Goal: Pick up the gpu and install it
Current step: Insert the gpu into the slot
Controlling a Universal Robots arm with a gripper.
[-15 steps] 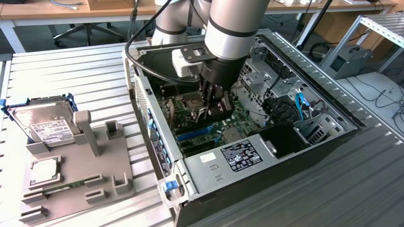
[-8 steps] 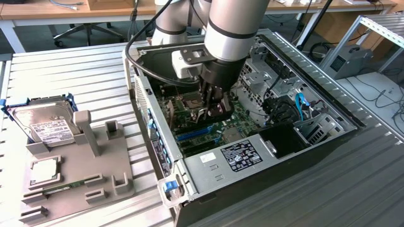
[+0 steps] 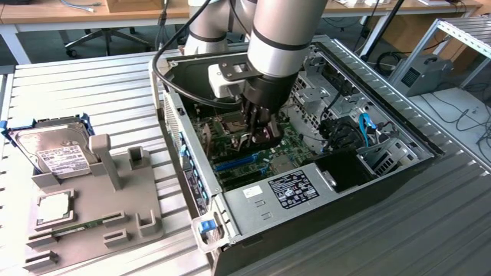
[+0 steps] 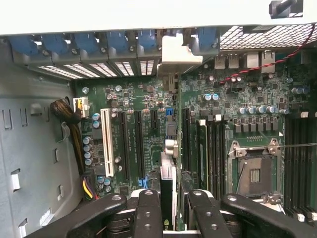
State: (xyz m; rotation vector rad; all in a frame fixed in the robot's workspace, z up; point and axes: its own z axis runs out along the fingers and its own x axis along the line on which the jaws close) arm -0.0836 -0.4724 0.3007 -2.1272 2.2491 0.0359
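One arm reaches down into the open computer case [image 3: 345,190], which lies on its side on the slatted table [image 3: 92,80]. We see its gripper [image 3: 259,133] low over the motherboard [image 3: 288,150], in the middle of the case. The jaws are drawn in to a narrow gap and clamp the gpu [image 3: 266,138] between them.

From the wrist view we look straight down the card. The gpu [image 4: 167,186] stands on edge between the two black fingers [image 4: 147,210], and its pale metal bracket [image 4: 173,57] reaches the case's rear wall with the blue slot latches [image 4: 116,42]. It runs in line with the black expansion slots [image 4: 138,144], just beside them, with the white slot [image 4: 106,144] further off on one side and the memory slots [image 4: 213,148] and the bare processor socket [image 4: 255,173] on the other. Whether the card's edge is already seated in a slot we cannot tell.

Well apart from the case, at the exterior view's left, we note a grey parts holder [image 3: 100,218] and a hard drive [image 3: 52,150] with a white label leaning at its far end.
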